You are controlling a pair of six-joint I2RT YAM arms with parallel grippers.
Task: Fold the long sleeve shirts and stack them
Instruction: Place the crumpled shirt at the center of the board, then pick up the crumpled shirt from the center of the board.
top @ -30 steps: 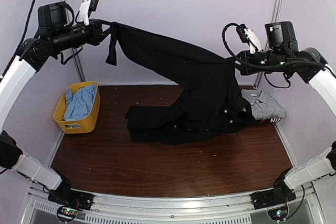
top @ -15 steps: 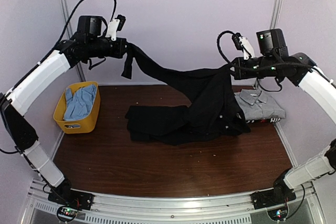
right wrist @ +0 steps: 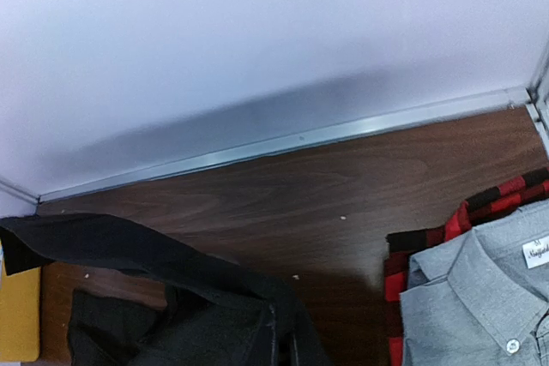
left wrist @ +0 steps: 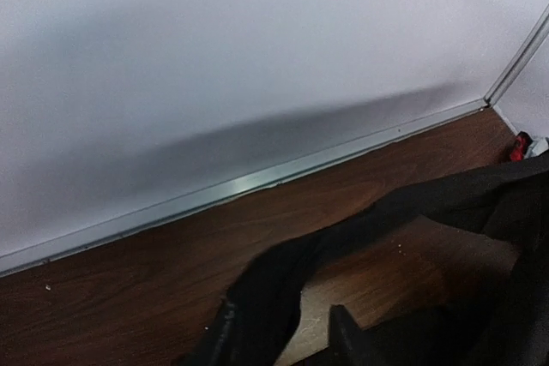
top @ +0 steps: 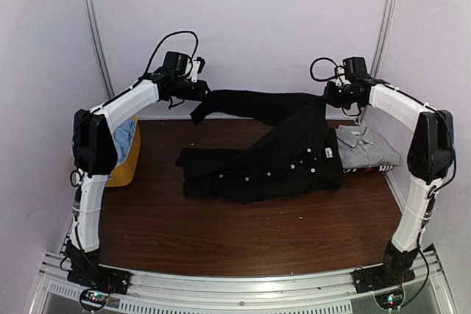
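Pale lilac walls [top: 257,20] close you in at the back and on both sides, and a metal rail [left wrist: 257,182] runs where the back wall meets the brown table [top: 221,233]. At the far left edge a yellow basket [top: 126,170] with blue cloth [top: 126,136] in it sits half hidden behind your left arm.

Your left gripper [top: 206,95] is up near the back wall. In the wrist view its fingers [left wrist: 343,332] stand apart with table showing between them, and a sleeve of the black shirt [top: 272,159] lies against one finger. You cannot tell whether it is caught there.

The shirt's upper edge stretches along the back from that gripper to your right gripper [top: 329,97], which is closed on the cloth. The body lies buttons-up across the middle of the table.

Bare wood runs from its near hem to the front frame [top: 235,288].

The shirt's right edge meets the folded grey shirt [top: 368,148], which lies on a red-and-black checked cloth [right wrist: 446,229] close to the right wall.
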